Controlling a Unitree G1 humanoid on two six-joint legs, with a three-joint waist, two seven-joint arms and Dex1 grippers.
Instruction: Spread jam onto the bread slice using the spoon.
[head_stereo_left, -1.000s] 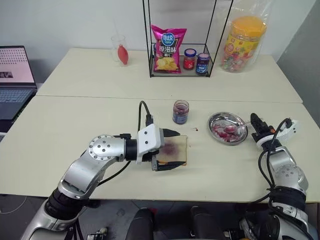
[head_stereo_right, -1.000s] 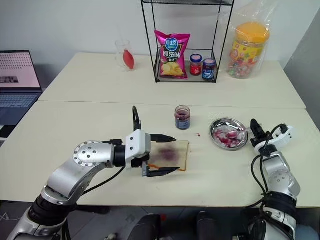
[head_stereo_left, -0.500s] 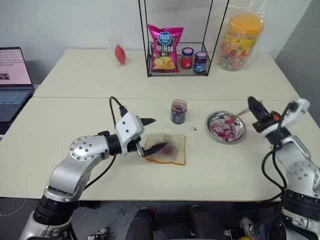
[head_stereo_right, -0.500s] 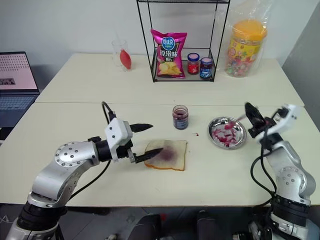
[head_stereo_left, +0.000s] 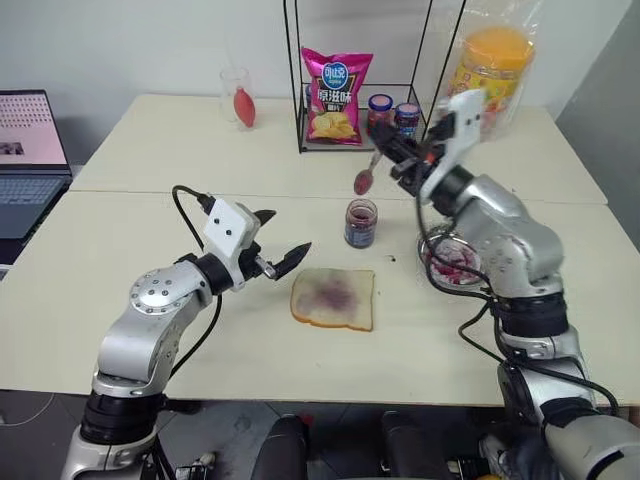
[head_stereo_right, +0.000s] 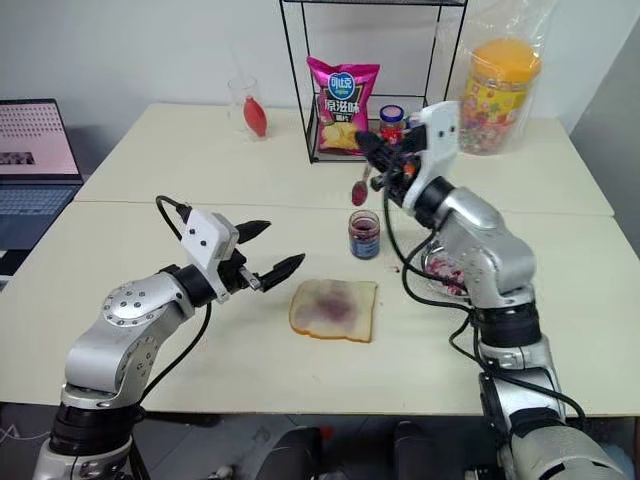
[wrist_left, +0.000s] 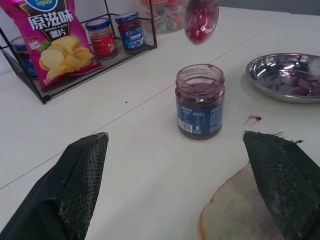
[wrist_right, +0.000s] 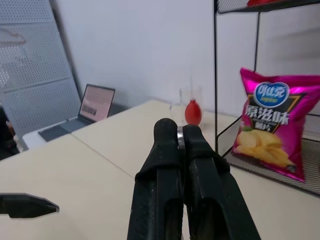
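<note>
The small silvery spoon (head_stereo_left: 364, 181), its bowl coated with glossy reddish-purple jam (wrist_left: 201, 21), is held in the air at the upper middle of the left eye view, just above an open glass jar with a dark blue label (head_stereo_left: 361, 223). It is clamped between the pressed-together fingers of the right gripper (head_stereo_left: 393, 152). Below the jar, at the centre of the frame, the square slice of pale bread with a tan crust (head_stereo_left: 334, 298) is seen lying flat on the table, a purple-red smear in its middle. To its left, the left gripper (head_stereo_left: 281, 240) is held with its two black fingers spread wide apart and nothing between them.

A round metal dish smeared with jam (wrist_left: 290, 75) is found right of the jar. In the black wire rack (head_stereo_left: 300, 110) at the top, one pink crisp bag with Chinese lettering (head_stereo_left: 336, 82) and three lidded jars (head_stereo_left: 392, 113) are counted; the small labels cannot be read. One yellow-lidded sweets tub (head_stereo_left: 490, 70), one clear glass holding something red (head_stereo_left: 238, 98) and one open laptop (head_stereo_left: 27, 165) are also seen.

The surface is made up of two cream tables (head_stereo_left: 150, 290) pushed together before a white wall.
</note>
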